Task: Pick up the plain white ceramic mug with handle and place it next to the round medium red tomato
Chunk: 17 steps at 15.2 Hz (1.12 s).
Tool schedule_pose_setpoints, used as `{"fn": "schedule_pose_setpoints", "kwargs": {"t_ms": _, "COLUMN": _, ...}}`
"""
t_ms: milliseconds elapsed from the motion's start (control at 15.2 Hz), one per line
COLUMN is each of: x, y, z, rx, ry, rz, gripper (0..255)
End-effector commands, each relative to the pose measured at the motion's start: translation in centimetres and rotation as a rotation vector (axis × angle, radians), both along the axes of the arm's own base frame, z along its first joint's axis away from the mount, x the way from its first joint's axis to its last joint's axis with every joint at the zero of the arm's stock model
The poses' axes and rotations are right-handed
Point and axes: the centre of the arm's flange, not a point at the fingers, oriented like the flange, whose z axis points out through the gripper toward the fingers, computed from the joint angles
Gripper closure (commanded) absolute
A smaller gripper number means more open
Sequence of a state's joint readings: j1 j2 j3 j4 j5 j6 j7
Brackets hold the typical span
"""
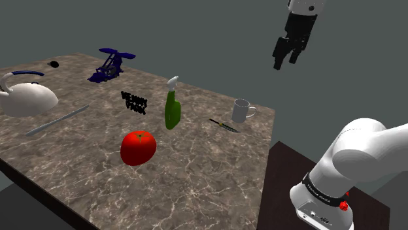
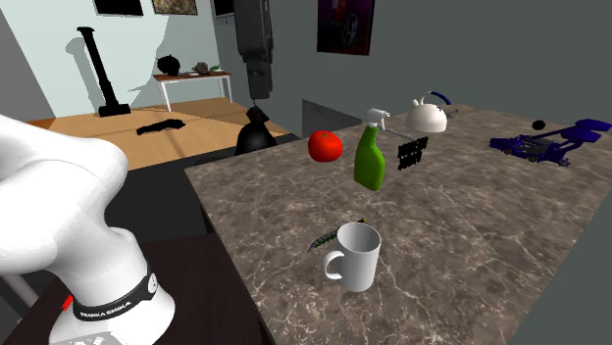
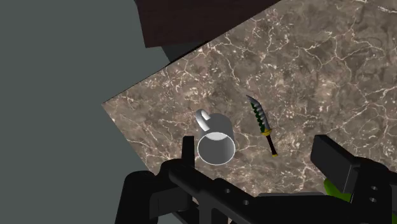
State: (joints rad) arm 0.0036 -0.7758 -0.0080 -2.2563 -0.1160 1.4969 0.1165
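Mug (image 1: pixel 243 110) (image 2: pixel 358 257) (image 3: pixel 215 140), white and upright, is sitting near the corner of the worktop (image 1: pixel 196 189) closest to the stand (image 1: pixel 288 166), and you are looking down on it from high above.

By size, the brown marbled worktop is carrying everything. The white arm (image 1: pixel 359 153) is standing on the stand at the shoulder view's lower right. A white kettle (image 1: pixel 26 98) is resting at the far end, at the shoulder view's left. The red tomato (image 1: pixel 138 147) (image 2: pixel 325 145) is lying well apart from the mug, with a green spray bottle (image 1: pixel 172 108) (image 2: pixel 370 157) standing in the stretch between them.

Your hand (image 1: pixel 285 63) (image 3: pixel 257 143) is hanging well above the worktop, with its fingers spread wide and gripping nothing. In the wrist view the mug's open mouth is facing you. It is sitting close beside one finger (image 3: pixel 188 151) rather than midway between the two. A small knife (image 1: pixel 225 125) (image 3: pixel 262 121) is lying just beside the mug, not touching it.
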Motion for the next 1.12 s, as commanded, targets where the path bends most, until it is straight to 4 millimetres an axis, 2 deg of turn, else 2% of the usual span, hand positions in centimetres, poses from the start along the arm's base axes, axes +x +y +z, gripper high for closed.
{"fn": "schedule_pose_setpoints", "kwargs": {"t_ms": 0, "x": 0.0, "y": 0.0, "z": 0.0, "rx": 0.000, "ry": 0.000, "rz": 0.000, "gripper": 0}}
{"fn": "schedule_pose_setpoints", "kwargs": {"t_ms": 1056, "x": 10.9, "y": -1.5, "z": -17.6, "rx": 0.069, "ry": -0.038, "rz": -0.016, "gripper": 0}}
